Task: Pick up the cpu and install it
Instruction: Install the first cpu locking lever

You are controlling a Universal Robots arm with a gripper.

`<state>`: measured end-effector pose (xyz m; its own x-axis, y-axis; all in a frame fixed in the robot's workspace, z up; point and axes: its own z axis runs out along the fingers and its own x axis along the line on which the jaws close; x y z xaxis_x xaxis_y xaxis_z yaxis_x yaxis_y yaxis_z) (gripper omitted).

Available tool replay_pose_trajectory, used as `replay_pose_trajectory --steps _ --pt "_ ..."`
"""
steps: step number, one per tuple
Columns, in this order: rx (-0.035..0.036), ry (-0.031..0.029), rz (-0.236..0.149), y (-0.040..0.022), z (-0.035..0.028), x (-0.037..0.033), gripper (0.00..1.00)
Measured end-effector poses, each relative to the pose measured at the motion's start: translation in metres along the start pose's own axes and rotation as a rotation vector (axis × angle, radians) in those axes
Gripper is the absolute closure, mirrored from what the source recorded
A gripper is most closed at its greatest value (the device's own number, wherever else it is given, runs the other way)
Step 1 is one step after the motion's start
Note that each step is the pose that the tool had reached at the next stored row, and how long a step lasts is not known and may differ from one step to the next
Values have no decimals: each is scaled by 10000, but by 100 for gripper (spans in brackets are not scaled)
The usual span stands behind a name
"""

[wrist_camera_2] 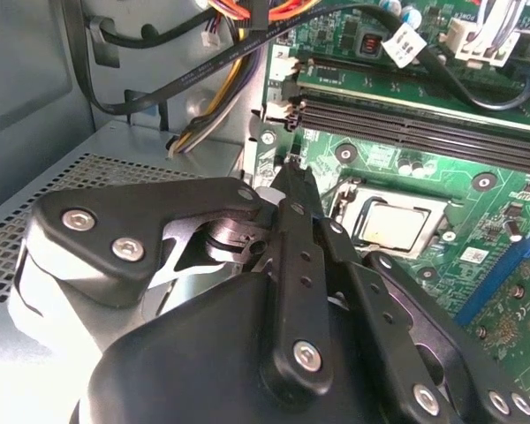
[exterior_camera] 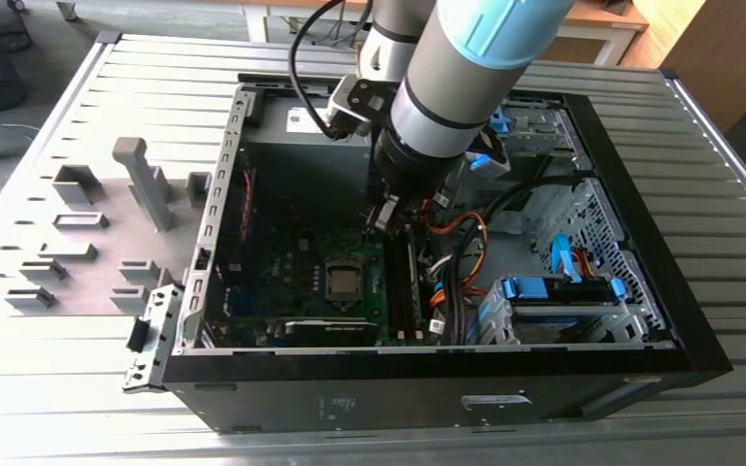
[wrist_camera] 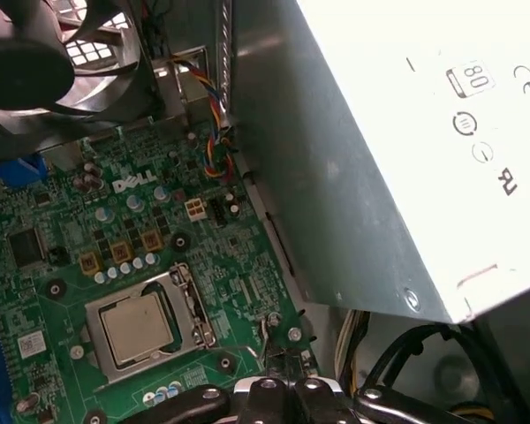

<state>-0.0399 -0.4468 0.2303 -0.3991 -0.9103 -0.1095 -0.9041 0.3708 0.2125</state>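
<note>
Cpu (wrist_camera: pixel 137 325) seated in motherboard socket (wrist_camera: pixel 187 305), install seemingly done; end effector (wrist_camera_2: pixel 293 181) closed, fingertips together, holding nothing, poised just beside socket.

Exterior view: bright overhead light; glare washes out the ribbed desk (exterior_camera: pixel 36 340) at the view's left. PC case (exterior_camera: pixel 606 374) interior dim, in shadow under the arm.

First wrist view: PSU box (wrist_camera: pixel 406 115) overexposed.

Second wrist view: tool (wrist_camera_2: pixel 287 172) body close to the lens, blown-out patch at one corner.

Workshop: slatted metal bench (exterior_camera: pixel 75 388), fixtures.
</note>
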Motion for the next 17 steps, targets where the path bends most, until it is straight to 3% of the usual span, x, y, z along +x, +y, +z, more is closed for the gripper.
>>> replay_pose_trajectory --steps 6,11,17 --pt "19 40 5 5 -10 15 89" --pt "58 149 -20 -1 -25 42 89" --pt "73 220 -105 -5 -32 102 89"
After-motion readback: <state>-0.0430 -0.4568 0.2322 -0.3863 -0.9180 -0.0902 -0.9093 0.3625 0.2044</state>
